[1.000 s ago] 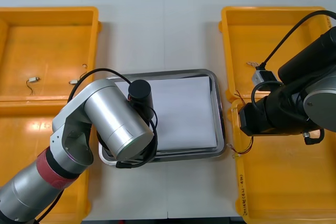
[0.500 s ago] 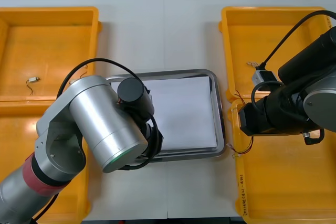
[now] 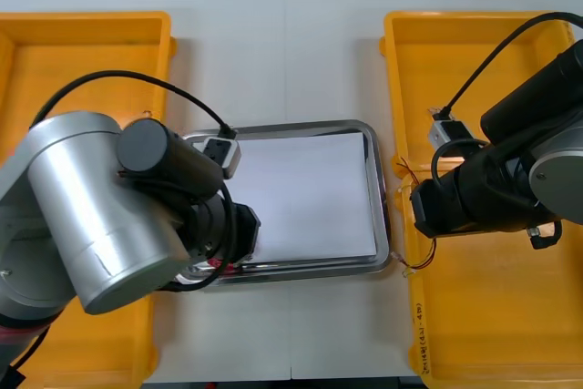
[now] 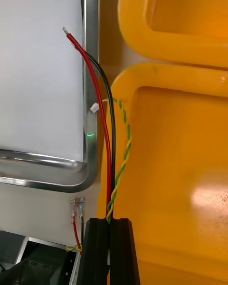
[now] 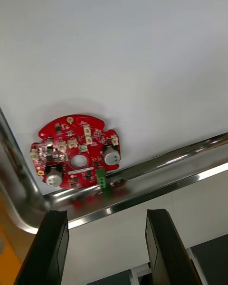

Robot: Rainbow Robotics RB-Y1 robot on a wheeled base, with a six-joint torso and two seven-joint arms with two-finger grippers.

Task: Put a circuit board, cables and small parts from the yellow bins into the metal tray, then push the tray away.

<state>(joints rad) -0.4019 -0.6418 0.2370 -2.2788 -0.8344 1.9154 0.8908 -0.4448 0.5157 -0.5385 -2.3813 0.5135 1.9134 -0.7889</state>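
The left gripper [image 5: 107,213] hangs wide open and empty, its fingers [image 5: 54,237] well apart, just off the near left corner of the tray [image 5: 156,164]. Just past them the board [image 5: 76,154] lies flat on the white lining, tucked into that corner close against the rim. The right gripper [image 4: 108,225] is by the tray's right side, its fingers pinched almost together on the cables [image 4: 113,147]: one red, one black and a twisted yellow-green pair. From the fingers the cables run along the gap between the tray's rim and the near right bin [image 4: 180,171]. The red wire's bare tip is still to the right of the rim, not over the white lining. In the front view the left arm covers the tray's near left corner, the right arm lies across the right bins, and the table [image 3: 291,43] stretches beyond.
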